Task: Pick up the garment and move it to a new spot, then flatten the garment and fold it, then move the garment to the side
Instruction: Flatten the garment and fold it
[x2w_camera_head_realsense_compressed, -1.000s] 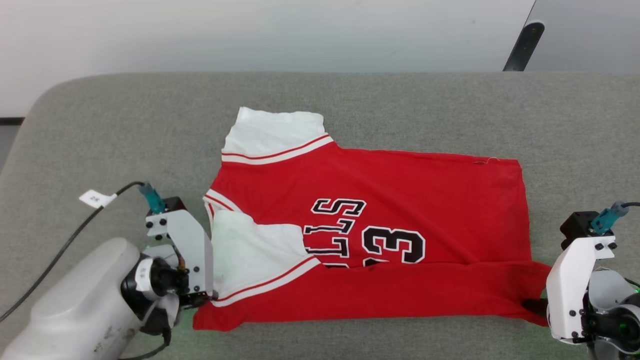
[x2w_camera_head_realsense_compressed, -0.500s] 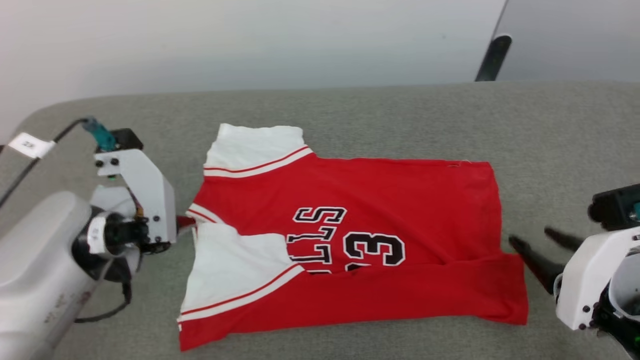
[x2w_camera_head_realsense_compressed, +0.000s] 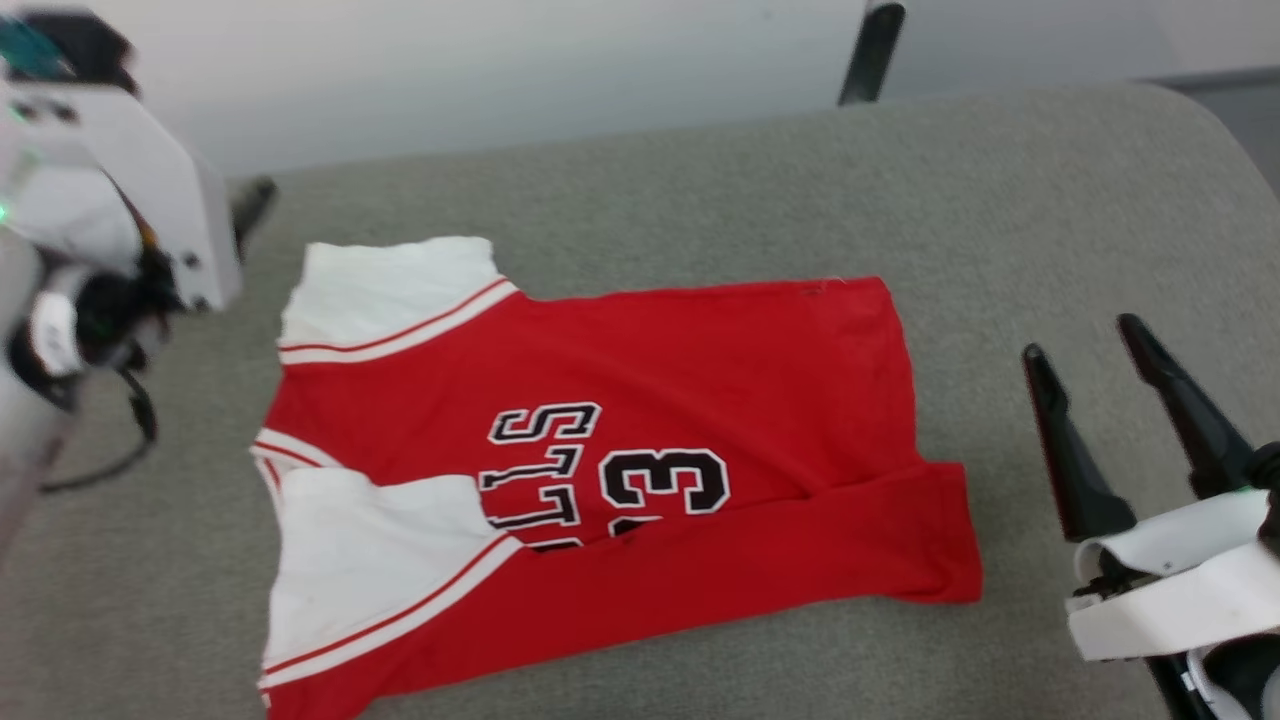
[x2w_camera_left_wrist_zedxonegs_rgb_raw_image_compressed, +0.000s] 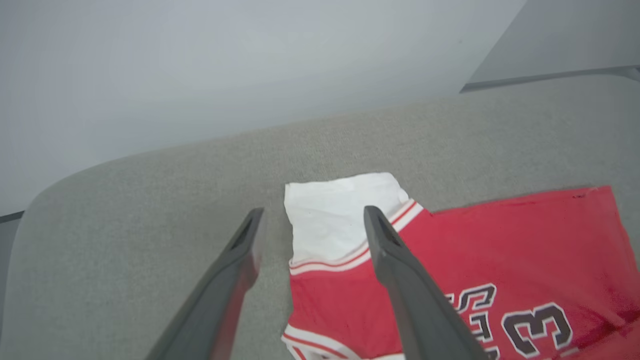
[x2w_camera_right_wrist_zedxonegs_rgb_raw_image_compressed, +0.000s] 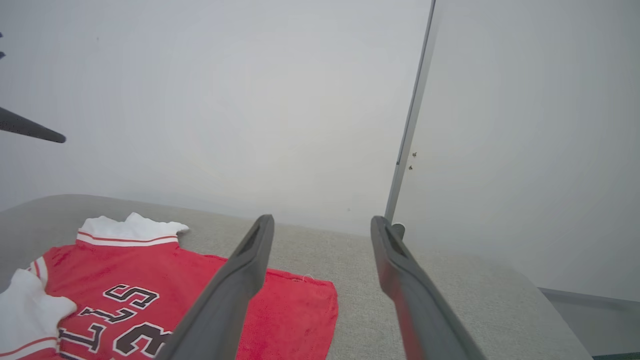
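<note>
Letting go is the news here: a second ago both grippers were pinched onto the near edge of the garment (x2w_camera_head_realsense_compressed: 620, 400), and now both have dropped it and backed away. The right gripper (x2w_camera_head_realsense_compressed: 1082, 342) sits at the lower right of the head view with its two dark fingers spread wide and nothing between them, well apart from the red hem. The left gripper (x2w_camera_left_wrist_zedxonegs_rgb_raw_image_compressed: 314, 212) has lifted off toward the upper left. In its own wrist view the jaws are wide open and empty, hovering above the far sleeve (x2w_camera_left_wrist_zedxonegs_rgb_raw_image_compressed: 335, 215). The head camera has swung too, so the shirt sliding toward the left of the frame is mostly the view moving, not the cloth. The garment lies flat on the grey table (x2w_camera_head_realsense_compressed: 700, 170), centre-left in the head view with the neck end to the left. Its near long edge is turned up over the front as a red band covering the bottom of the black number (x2w_camera_head_realsense_compressed: 665, 483), and the near sleeve (x2w_camera_head_realsense_compressed: 370, 540) lies over the front too. The fold held once released, so I'd call the first lengthwise fold done. The far sleeve pokes out at the upper left, so my guess is that side gets folded in next, then the crosswise fold and the move aside.
</note>
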